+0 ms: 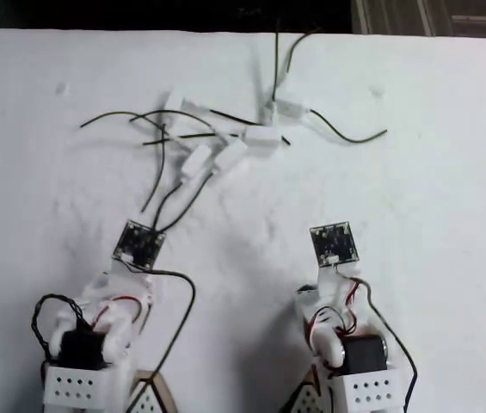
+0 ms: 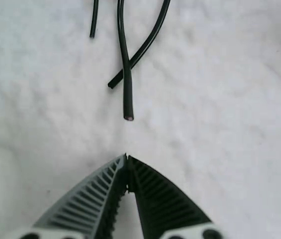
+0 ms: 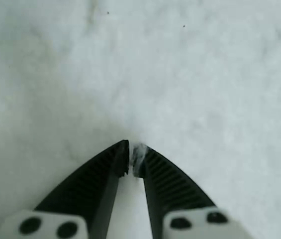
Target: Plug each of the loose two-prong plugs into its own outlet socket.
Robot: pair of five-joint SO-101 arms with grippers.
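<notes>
High camera: fixed overhead, looking steeply down across the white worktop [image 1: 449,172] from its near edge to its far edge. Left wrist camera: just behind the left pincer [image 2: 127,160], close to the surface, sharing the black cable ends [image 2: 126,94] with the high view. Right wrist camera: behind the right pincer [image 3: 133,160], equally close to the worktop.

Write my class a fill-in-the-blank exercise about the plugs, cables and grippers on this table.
1. The left gripper is ____ and holds nothing.
2. The cable ends lying ahead of it are ____ in colour.
3. The plugs lie in a heap on a ____ table.
Missing words: shut; black; white.
</notes>
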